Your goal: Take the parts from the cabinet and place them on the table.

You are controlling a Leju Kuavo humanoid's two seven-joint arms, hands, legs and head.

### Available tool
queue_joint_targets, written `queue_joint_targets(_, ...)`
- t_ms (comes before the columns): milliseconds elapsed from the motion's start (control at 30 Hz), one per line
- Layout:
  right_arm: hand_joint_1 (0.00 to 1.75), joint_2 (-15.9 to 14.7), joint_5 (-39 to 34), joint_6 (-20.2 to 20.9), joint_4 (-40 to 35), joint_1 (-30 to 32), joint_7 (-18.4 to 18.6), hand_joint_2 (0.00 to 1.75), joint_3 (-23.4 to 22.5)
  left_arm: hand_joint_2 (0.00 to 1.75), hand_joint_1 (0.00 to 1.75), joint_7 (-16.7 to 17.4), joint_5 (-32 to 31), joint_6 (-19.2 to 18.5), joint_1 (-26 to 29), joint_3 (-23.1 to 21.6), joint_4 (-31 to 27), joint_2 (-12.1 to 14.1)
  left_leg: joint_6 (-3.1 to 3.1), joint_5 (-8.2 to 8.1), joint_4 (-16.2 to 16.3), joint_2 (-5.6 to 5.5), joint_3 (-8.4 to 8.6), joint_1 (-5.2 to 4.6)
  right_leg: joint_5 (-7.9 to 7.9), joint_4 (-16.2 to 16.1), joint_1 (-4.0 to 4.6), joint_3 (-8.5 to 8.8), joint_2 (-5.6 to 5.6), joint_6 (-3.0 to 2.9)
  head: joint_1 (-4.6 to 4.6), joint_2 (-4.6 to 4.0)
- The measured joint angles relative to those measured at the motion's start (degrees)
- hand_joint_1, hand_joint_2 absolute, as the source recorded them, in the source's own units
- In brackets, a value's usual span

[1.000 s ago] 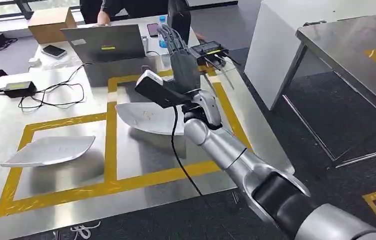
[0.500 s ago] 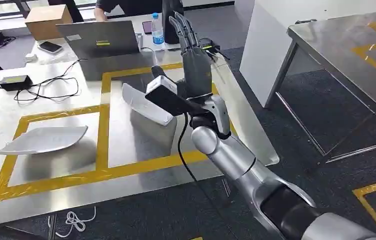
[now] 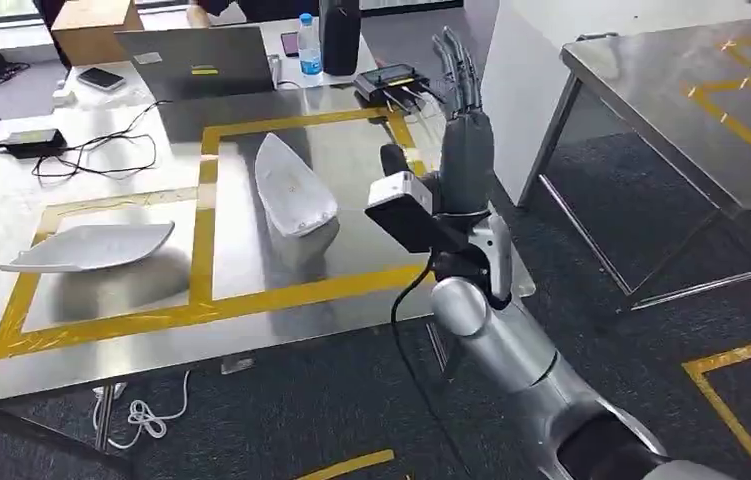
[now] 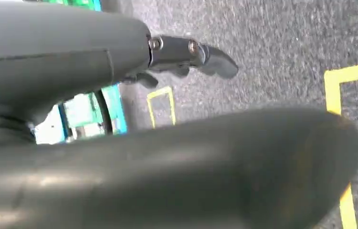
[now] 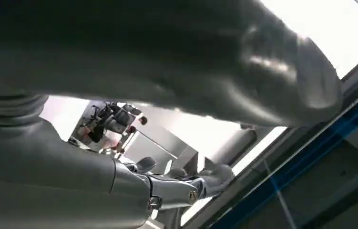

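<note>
Two white curved parts lie on the steel table. One part sits tilted inside the right yellow-taped square, the other part lies flat in the left square. My right hand is raised beside the table's right edge, to the right of the tilted part and apart from it, fingers stretched upward and holding nothing. The right wrist view shows its fingers spread against a bright ceiling. In the left wrist view my left hand hangs over dark carpet with fingers apart and nothing in it.
At the table's far end stand a laptop, a cardboard box, a water bottle, a dark flask and a black device. Black cables trail at far left. A second steel table stands at right.
The camera has shifted, sliding the table mostly upward in view. My right hand has drawn away to the right of the part, which stays on the table and now leans up on its edge.
</note>
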Motion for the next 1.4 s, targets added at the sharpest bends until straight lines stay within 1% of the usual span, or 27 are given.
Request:
queue_joint_targets(67,0.0,0.0,0.04,-0.02,-0.56,0.47,-0.17,0.0,-0.68,0.0,0.0,-0.22,0.28,0.0,0.3,0.0,0.0,0.0,-0.84,0.51,-0.19,-0.06,-0.56,0.11,1.28,-0.58,-0.31,-0.56,-0.13,-1.09,0.02,0.0)
queue_joint_targets(133,0.0,-0.04,0.0,-0.17,-0.81,0.82,-0.5,0.0,-1.13,0.0,0.0,-0.37,0.54,0.0,0.51,0.02,0.07,-0.2,-1.21,-4.15,3.06,-0.27,-1.9,0.24,2.32,-0.68,-0.36,-1.57,-0.2,-1.83,-0.15,0.0)
queue_joint_targets(200,0.0,-0.22,-0.83,-0.94,-0.87,2.07,-1.12,0.0,-1.99,0.0,0.0,-0.61,0.96,0.0,0.82,0.13,0.09,-0.31,-1.62,-10.53,11.71,-0.3,-4.17,0.29,3.51,-0.64,-0.27,-3.05,-0.2,-1.95,-0.26,0.0)
queue_joint_targets(233,0.0,-0.31,-1.23,-1.33,-0.87,2.95,-1.47,0.0,-2.51,0.0,0.0,-0.65,1.11,0.0,0.96,0.31,0.09,-0.35,-1.74,-11.84,15.37,-0.3,-4.76,0.29,4.07,-0.59,-0.24,-3.81,-0.23,-1.9,-0.26,0.0)
queue_joint_targets(300,0.0,-0.31,-1.71,-1.9,-0.87,4.72,-1.95,0.0,-3.41,0.0,0.0,-0.7,1.71,0.0,1.34,0.57,0.09,-0.55,-1.76,-9.7,16.15,-0.3,-3.02,0.37,5.18,-0.5,-0.26,-5.33,-0.24,-1.66,-0.24,0.0)
queue_joint_targets(367,0.0,-0.33,-2.62,-2.49,-1.09,6.6,-2.38,0.0,-4.57,0.0,0.0,-0.74,1.88,0.0,1.55,0.83,0.09,-0.72,-1.58,-6.32,8.86,-0.3,2.72,0.53,6.2,-0.33,-0.33,-6.66,-0.23,-1.15,-0.24,0.0)
queue_joint_targets(400,0.0,-0.33,-3.35,-2.67,-1.42,7.56,-2.89,0.0,-5.31,0.0,0.0,-0.7,1.88,0.0,1.55,0.94,0.09,-0.88,-1.53,-6.83,3.2,-0.42,6.93,0.66,6.64,-0.14,-0.34,-7.01,-0.23,-0.78,-0.24,0.0)
queue_joint_targets(433,0.0,-0.33,-4.07,-2.89,-1.92,8.55,-3.39,0.0,-6.3,0.0,0.0,-0.52,1.88,0.0,1.54,0.98,0.09,-1.07,-1.3,-8.63,-0.84,-0.74,9.57,0.38,6.92,-0.02,-0.11,-7.43,-0.23,-0.38,-0.31,0.0)
queue_joint_targets(533,0.0,-0.35,-5.36,-2.31,-2.05,11.5,-4.07,0.0,-8.72,0.0,0.0,0.22,1.81,0.0,1.8,1.42,0.09,-1.29,0.23,-7.85,-0.58,-0.99,8.23,-0.13,8.4,-0.7,-0.29,-7.08,-0.35,0.84,0.29,0.0)
queue_joint_targets(567,0.0,-0.35,-6.5,-1.59,-2.14,13.1,-4.44,0.0,-9.84,0.0,0.0,0.35,1.79,0.0,1.95,1.46,0.09,-1.33,1.08,-7.2,-1.03,-0.9,7.79,-0.06,8.89,-0.94,-0.38,-7.16,-0.33,1.39,0.24,0.0)
queue_joint_targets(600,0.0,-0.35,-7.84,-0.68,-2.16,14.66,-5.0,0.0,-10.98,0.0,0.0,0.31,1.81,0.0,1.93,1.57,0.11,-1.38,1.79,-6.51,-1.14,-0.55,7.47,0.11,7.41,-0.22,-0.6,-7.6,-0.23,1.6,0.26,0.0)
queue_joint_targets(700,0.0,-0.33,-12.68,1.97,-2.4,19.91,-6.6,0.0,-14.54,0.0,0.0,-0.42,2.4,0.0,2.02,1.9,0.02,-1.25,2.68,-4.65,-1.08,-0.52,5.34,-0.09,-2.88,10.42,-0.51,-10.83,-0.22,2.03,0.94,0.0)
queue_joint_targets(733,0.0,-0.28,-14.87,2.78,-2.45,22.2,-7.51,0.0,-15.77,0.0,0.0,-0.79,2.58,0.0,2.15,1.97,0.0,-1.23,2.82,-4.02,-1.02,-0.6,4.46,-0.25,-4.6,14.31,-0.48,-11.56,-0.21,2.01,0.98,0.0)
queue_joint_targets(767,0.0,-0.18,-16.19,3.25,-2.45,24.48,-8.41,0.0,-16.8,0.0,0.0,-1.07,2.8,0.0,2.29,2.08,0.0,-1.22,2.86,-3.48,-0.93,-0.73,3.64,-0.4,-4.64,16.6,-0.42,-11.52,-0.2,1.9,1.07,0.0)
queue_joint_targets(800,0.0,-0.02,-16.9,3.59,-2.43,26.59,-9.2,0.0,-17.99,0.0,0.0,-1.49,2.88,0.0,2.53,2.27,-0.02,-1.22,2.83,-2.99,-0.74,-0.76,2.79,-0.58,-3.21,16.24,-0.31,-10.2,-0.2,1.66,1.25,0.0)
queue_joint_targets(867,0.0,0.31,-17.86,4.0,-2.34,29.26,-10.16,0.0,-20.34,0.0,0.0,-2.03,3.02,0.0,2.82,2.47,0.0,-1.22,2.71,-2.34,-0.41,-0.64,1.66,-0.8,0.35,8.98,0.19,-4.16,-0.21,0.97,1.57,0.0)
queue_joint_targets(900,0.0,0.41,-18.29,4.41,-2.27,30.25,-10.36,0.0,-21.45,0.0,0.0,-2.12,3.04,0.0,2.8,2.56,0.0,-1.25,2.62,-2.01,-0.33,-0.56,1.39,-0.88,0.91,3.42,0.6,-0.04,-0.23,0.34,1.92,0.0)
queue_joint_targets(933,0.0,0.55,-18.93,5.14,-2.18,30.8,-10.21,0.0,-22.51,0.0,0.0,-2.14,3.06,0.0,2.77,2.75,0.0,-1.33,2.37,-1.67,-0.29,-0.39,1.2,-1.04,-1.19,-1.02,0.97,2.45,-0.42,-0.45,2.21,0.0)
queue_joint_targets(967,0.0,0.94,-19.54,5.74,-1.93,31.45,-9.93,0.0,-23.66,0.0,0.0,-2.03,3.04,0.0,2.74,2.86,-0.02,-1.29,2.0,-1.21,-0.45,-0.29,1.2,-0.99,-0.64,-1.48,1.07,2.65,-0.47,-0.35,2.29,0.0)
queue_joint_targets(1033,0.0,1.9,-20.33,7.55,-0.72,32.16,-9.18,0.0,-26.1,0.0,0.0,-1.79,2.95,0.0,2.65,2.99,-0.04,-1.11,1.34,-0.28,-0.74,-0.05,1.15,-0.71,-0.1,-1.86,1.46,2.12,-0.42,-1.04,2.82,0.0)
queue_joint_targets(1100,0.0,3.65,-20.41,10.32,1.67,32.28,-8.96,0.0,-28.75,0.0,0.0,-1.42,2.69,0.0,2.75,3.04,-0.11,-0.63,0.75,-0.4,-0.46,-0.12,0.9,-0.74,1.52,-2.95,0.69,1.56,-0.71,-1.74,2.8,0.0)
queue_joint_targets(1167,0.0,5.36,-19.87,12.49,4.77,32.03,-9.53,0.0,-31.68,0.0,0.0,-1.24,2.43,0.0,2.75,3.06,-0.07,-0.74,0.05,-6.66,4.12,-0.54,-0.74,-0.57,2.7,-3.15,0.59,0.27,-0.66,-2.34,2.58,0.0)
queue_joint_targets(1233,0.0,6.95,-19.34,16.08,9.84,31.26,-8.11,0.0,-34.79,0.0,0.0,-0.92,2.19,0.0,2.73,3.04,-0.09,-0.59,-0.67,-12.22,12.54,-0.52,-2.55,-0.13,4.13,-3.06,0.56,-1.59,-0.75,-2.18,3.17,0.0)
queue_joint_targets(1267,0.0,7.32,-19.26,17.54,12.83,30.34,-8.13,0.0,-35.89,0.0,0.0,-0.76,1.99,0.0,2.75,3.06,-0.09,-0.57,-0.84,-12.21,14.74,-0.52,-2.56,0.02,4.7,-3.01,0.5,-2.03,-0.74,-2.06,3.15,0.0)
queue_joint_targets(1300,0.0,7.54,-19.17,19.11,17.73,28.81,-8.44,0.0,-37.34,0.0,0.0,-0.74,1.68,0.0,2.77,3.04,-0.09,-0.55,-1.01,-10.79,15.4,-0.52,-1.86,0.19,5.29,-2.92,0.42,-2.85,-0.73,-1.84,3.15,0.0)
queue_joint_targets(1367,0.0,7.58,-18.71,19.28,32.53,25.73,-11.75,0.0,-40.95,0.0,0.0,-0.91,1.55,0.0,2.63,3.04,-0.11,-0.55,-1.48,-6.27,10.07,-0.52,2.79,0.63,6.25,-2.33,-0.03,-4.46,-0.8,-1.01,3.21,0.0)
queue_joint_targets(1400,0.0,7.58,-18.23,18.84,38.7,24.64,-13.31,0.0,-42.5,0.0,0.0,-1.14,1.55,0.0,2.62,3.04,-0.11,-0.59,-1.98,-5.52,5.15,-0.54,6.26,1.01,6.48,-1.79,-0.33,-5.2,-0.93,-0.64,3.17,0.0)
